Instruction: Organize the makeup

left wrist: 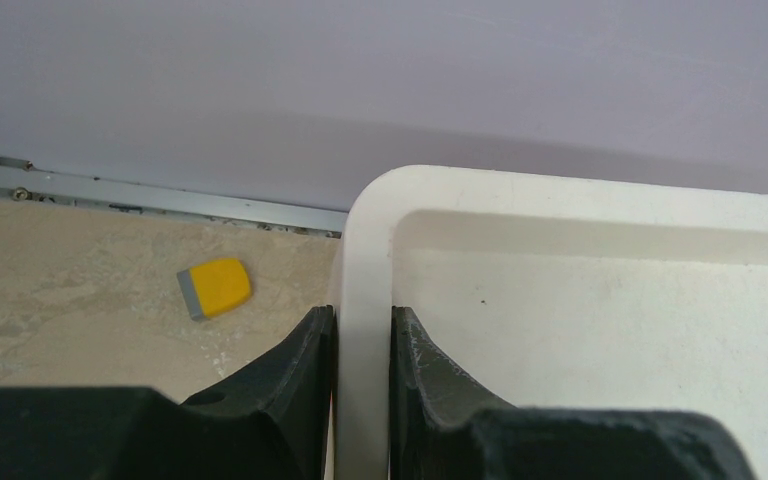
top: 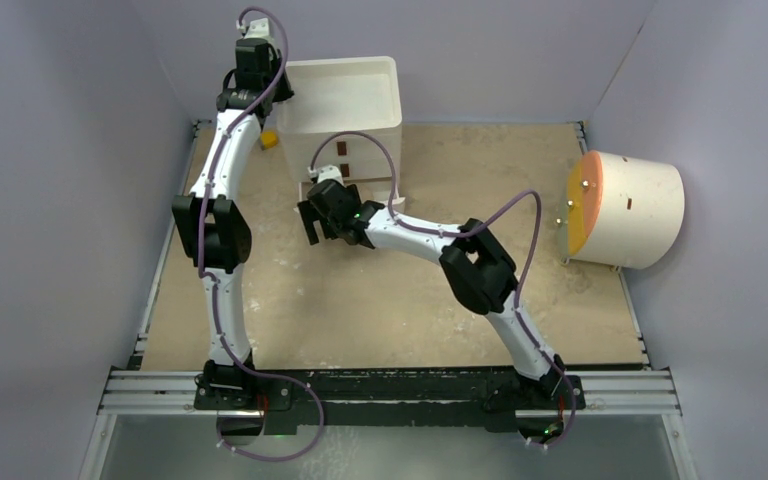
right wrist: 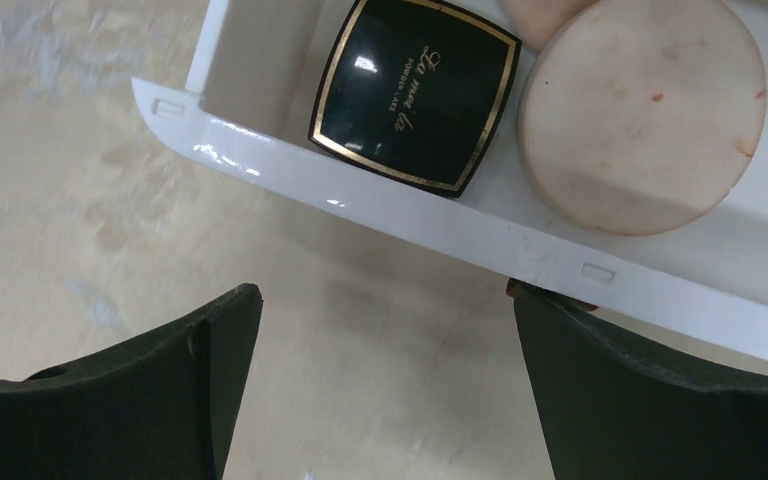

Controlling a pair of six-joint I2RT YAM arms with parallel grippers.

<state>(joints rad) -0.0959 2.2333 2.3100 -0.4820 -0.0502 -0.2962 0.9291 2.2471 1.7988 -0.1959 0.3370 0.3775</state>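
Right wrist alone shows black compact (right wrist: 415, 92) (beside peach disc (right wrist: 643, 112)).

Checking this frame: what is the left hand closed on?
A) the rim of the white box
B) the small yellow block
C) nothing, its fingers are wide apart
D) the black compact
A: in the left wrist view the left hand has one finger on each side of the wall of the white box, pinching its rim, while the yellow block lies apart from it, untouched.
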